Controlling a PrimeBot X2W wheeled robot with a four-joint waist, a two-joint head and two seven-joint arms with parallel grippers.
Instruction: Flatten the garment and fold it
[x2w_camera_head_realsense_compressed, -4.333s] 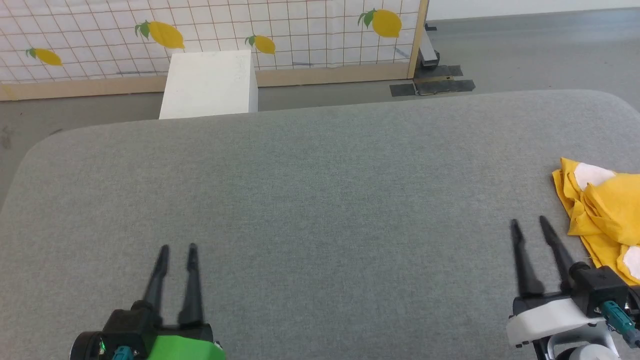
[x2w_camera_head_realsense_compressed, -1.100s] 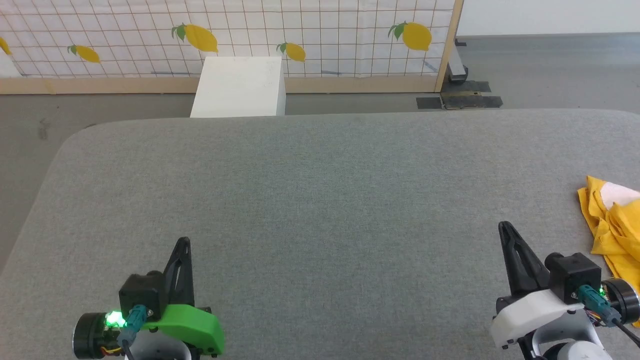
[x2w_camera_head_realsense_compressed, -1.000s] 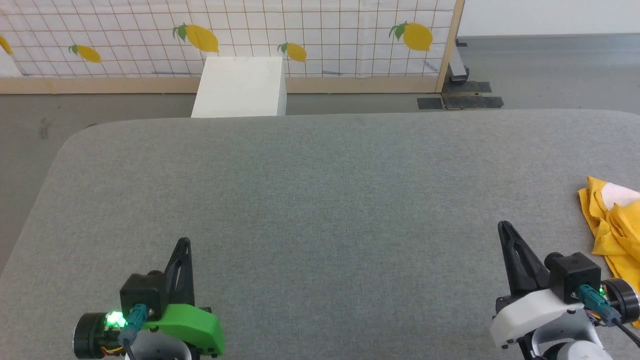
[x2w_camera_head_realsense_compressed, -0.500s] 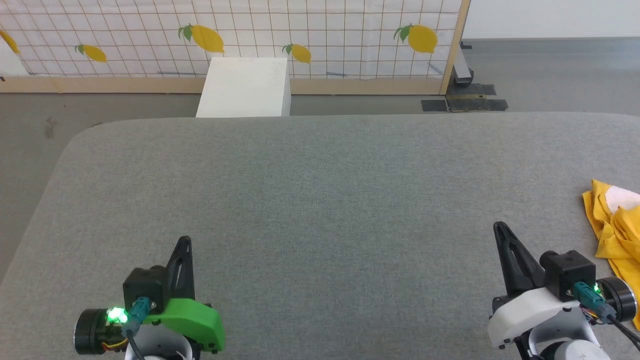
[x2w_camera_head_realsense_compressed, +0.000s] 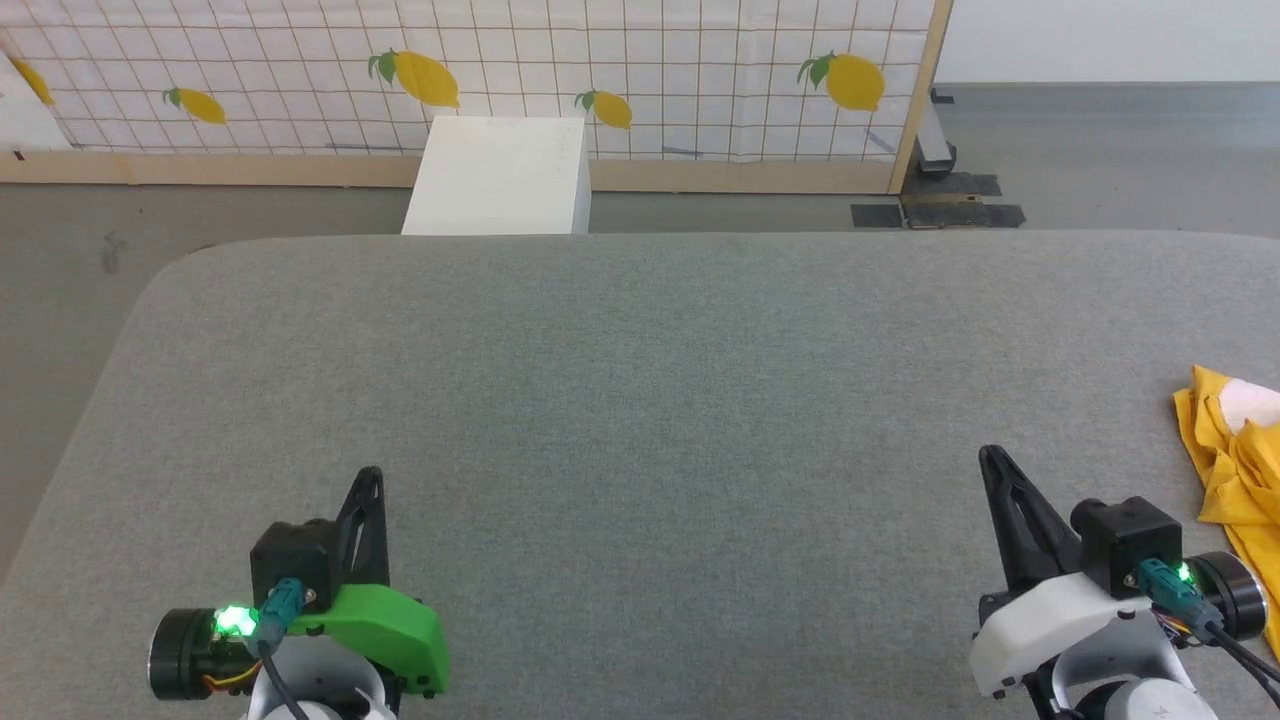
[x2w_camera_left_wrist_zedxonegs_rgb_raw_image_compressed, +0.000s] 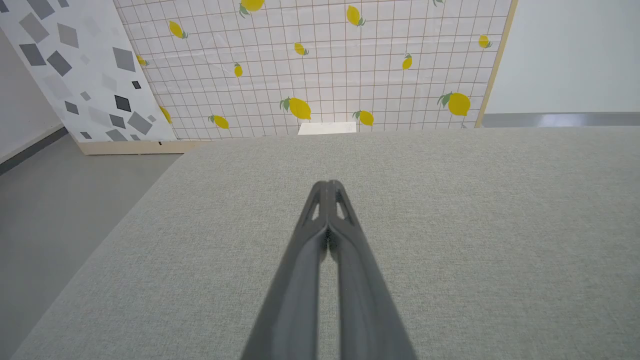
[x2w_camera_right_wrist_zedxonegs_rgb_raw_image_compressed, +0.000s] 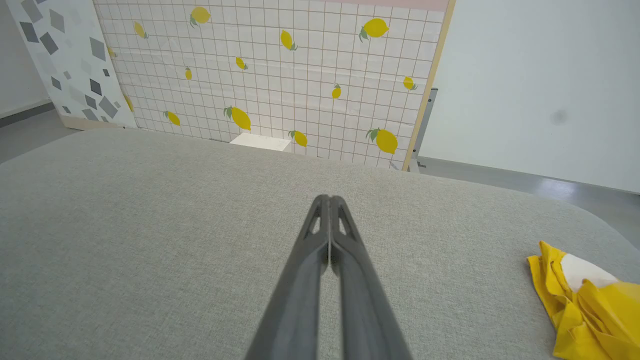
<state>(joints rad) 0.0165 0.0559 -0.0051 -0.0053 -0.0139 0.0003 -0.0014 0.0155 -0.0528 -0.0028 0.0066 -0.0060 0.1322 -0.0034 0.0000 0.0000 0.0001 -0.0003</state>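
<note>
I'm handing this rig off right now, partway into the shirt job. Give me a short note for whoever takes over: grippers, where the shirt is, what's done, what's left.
Left gripper: shut, empty, over the near-left part of the grey padded table.
Right gripper: shut, empty, over the near-right part, apart from the shirt.
Yellow T-shirt: a crumpled heap at the table's right side, to the right of the right gripper, partly cut off by the head view's edge.
Done: nothing; the shirt is neither flattened nor folded.
Left: open a gripper, grasp the shirt, probably draw it toward the middle, spread it flat, then fold.
</note>
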